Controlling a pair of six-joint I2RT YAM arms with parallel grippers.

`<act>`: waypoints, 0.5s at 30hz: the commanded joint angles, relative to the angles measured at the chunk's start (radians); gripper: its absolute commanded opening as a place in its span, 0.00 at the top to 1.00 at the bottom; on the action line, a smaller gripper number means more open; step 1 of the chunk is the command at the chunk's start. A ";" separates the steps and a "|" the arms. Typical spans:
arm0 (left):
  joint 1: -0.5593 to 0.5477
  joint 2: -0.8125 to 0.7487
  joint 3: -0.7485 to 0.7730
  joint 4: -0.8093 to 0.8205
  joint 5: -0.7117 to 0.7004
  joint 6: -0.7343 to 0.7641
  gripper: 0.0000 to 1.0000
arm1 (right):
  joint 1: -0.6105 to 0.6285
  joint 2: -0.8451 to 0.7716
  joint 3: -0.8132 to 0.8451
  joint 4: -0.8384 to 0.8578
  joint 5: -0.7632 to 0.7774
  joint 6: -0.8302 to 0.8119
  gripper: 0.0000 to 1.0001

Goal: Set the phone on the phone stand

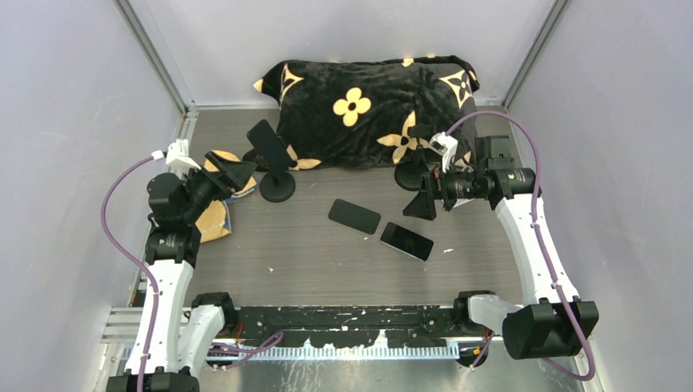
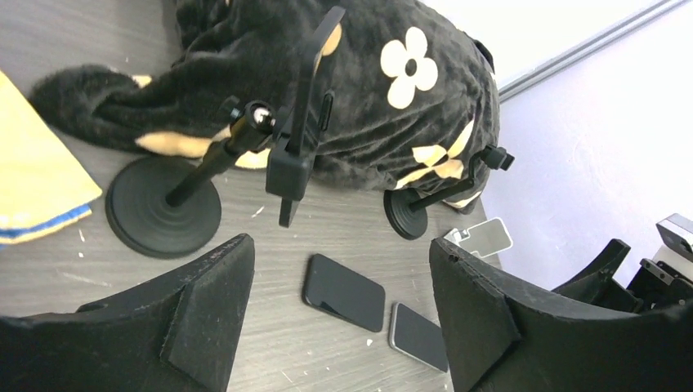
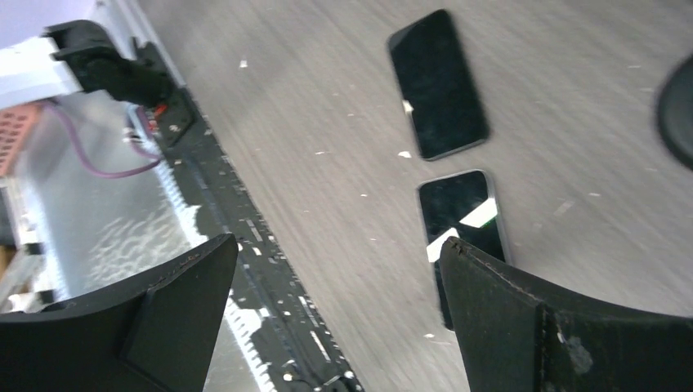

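Note:
Two dark phones lie flat mid-table: one (image 1: 354, 216) to the left, one (image 1: 406, 241) nearer and to the right. Both show in the left wrist view (image 2: 343, 291) (image 2: 418, 336) and the right wrist view (image 3: 437, 82) (image 3: 462, 224). A black phone stand (image 1: 274, 159) on a round base stands left of centre with a dark phone in its cradle (image 2: 298, 122). A second stand (image 1: 409, 175) stands at the right by the blanket (image 2: 406, 214). My left gripper (image 1: 233, 171) (image 2: 339, 249) is open and empty beside the left stand. My right gripper (image 1: 425, 200) (image 3: 339, 243) is open and empty above the table, just right of the phones.
A black plush blanket with yellow flowers (image 1: 368, 106) fills the back of the table. A yellow cloth (image 1: 214, 216) lies at the left under my left arm. A folded white phone stand lies by the right stand. A metal rail (image 1: 327, 327) runs along the near edge.

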 commanded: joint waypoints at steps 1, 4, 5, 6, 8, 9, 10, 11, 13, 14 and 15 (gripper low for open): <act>0.007 -0.022 0.002 -0.076 -0.030 -0.077 0.20 | -0.007 0.011 0.107 -0.011 0.195 -0.033 0.00; 0.008 -0.021 -0.014 -0.062 -0.030 -0.099 0.19 | -0.007 0.024 0.157 0.009 0.279 -0.010 0.00; 0.007 -0.022 -0.019 -0.057 -0.029 -0.106 0.18 | -0.007 0.028 0.171 0.012 0.302 -0.007 0.00; 0.008 -0.023 -0.025 -0.054 -0.030 -0.112 0.18 | -0.007 0.030 0.182 0.018 0.323 0.000 0.00; 0.008 -0.024 -0.033 -0.056 -0.031 -0.126 0.16 | -0.007 0.038 0.201 0.037 0.357 0.024 0.00; 0.007 -0.024 -0.039 -0.053 -0.032 -0.132 0.16 | -0.007 0.043 0.210 0.045 0.370 0.032 0.00; 0.006 -0.024 -0.043 -0.051 -0.031 -0.138 0.15 | -0.007 0.047 0.218 0.055 0.381 0.045 0.00; 0.006 -0.025 -0.050 -0.046 -0.030 -0.144 0.15 | -0.007 0.053 0.223 0.071 0.397 0.065 0.00; 0.006 -0.024 -0.061 -0.045 -0.024 -0.144 0.15 | -0.007 0.066 0.236 0.108 0.432 0.113 0.00; 0.006 -0.023 -0.065 -0.050 -0.022 -0.139 0.14 | -0.007 0.074 0.244 0.125 0.445 0.138 0.00; 0.006 -0.020 -0.067 -0.059 -0.022 -0.134 0.14 | -0.007 0.083 0.253 0.142 0.454 0.161 0.00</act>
